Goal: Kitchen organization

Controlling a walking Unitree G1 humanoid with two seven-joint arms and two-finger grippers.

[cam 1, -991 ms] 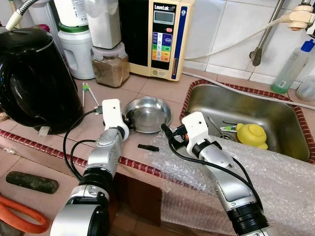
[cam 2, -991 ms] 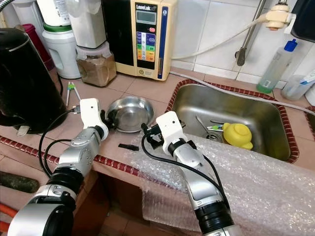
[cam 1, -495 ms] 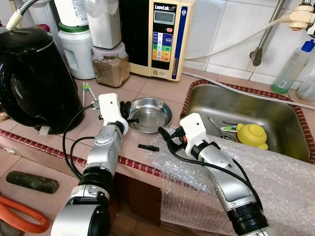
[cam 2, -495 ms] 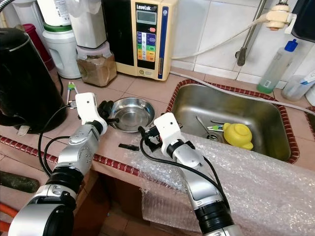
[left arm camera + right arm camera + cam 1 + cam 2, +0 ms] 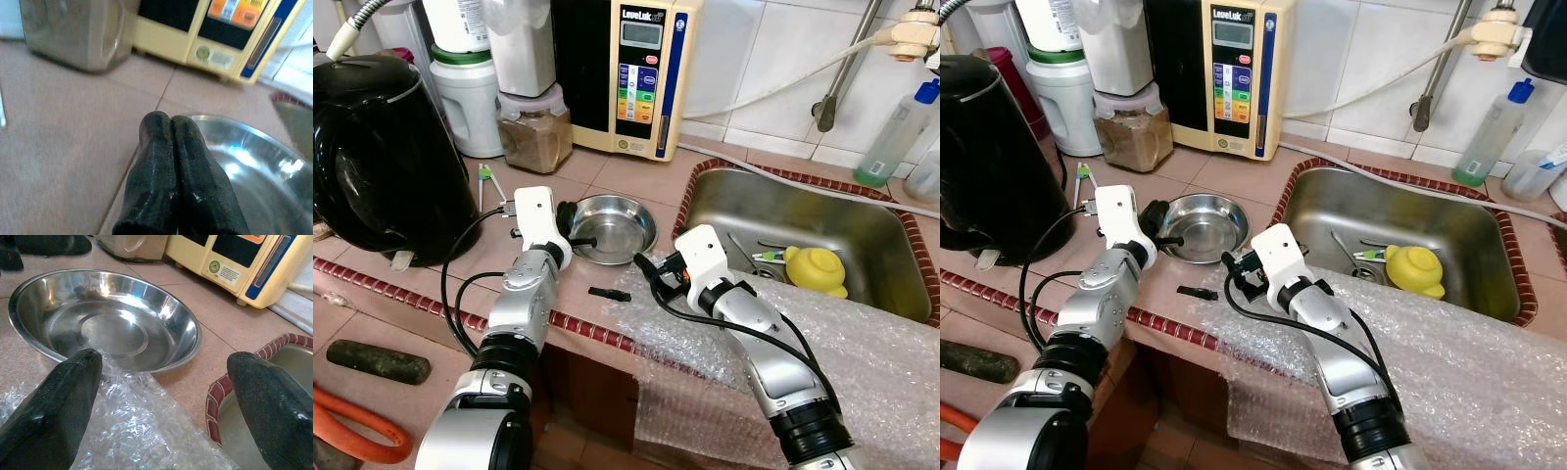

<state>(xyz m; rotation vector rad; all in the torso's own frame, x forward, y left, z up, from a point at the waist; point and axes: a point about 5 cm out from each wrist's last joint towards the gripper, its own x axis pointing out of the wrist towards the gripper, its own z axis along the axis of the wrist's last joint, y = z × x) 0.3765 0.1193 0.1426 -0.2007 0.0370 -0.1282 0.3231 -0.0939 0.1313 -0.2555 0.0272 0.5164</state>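
You are working on the tiled counter [image 5: 636,176] beside the sink [image 5: 862,245], and the step in hand, as I judge it, is getting hold of the steel bowl [image 5: 612,225] to put it away. The bowl is sitting upright on the counter, between your two jaws and just ahead of both.

To do this well, I think you need the left gripper [image 5: 570,223] to spread its fingers before going forward, because they are pressed together with nothing between them, tips touching or nearly touching the near-left rim of the bowl. One finger has to go over the rim and one outside it. The rim is thin and shiny, so it may be slipping if you are pinching only the edge.

The right gripper [image 5: 161,396] is standing released, fingers wide apart, with the bowl straight in front of the gap. Bubble wrap [image 5: 132,431] is lying under these jaws and reaching the bowl's near edge; take care not to catch it.

Both forearms are reaching forward and low over the counter edge, wrists angled toward the bowl. A small black piece [image 5: 608,293] is lying on the counter behind and between the jaws.
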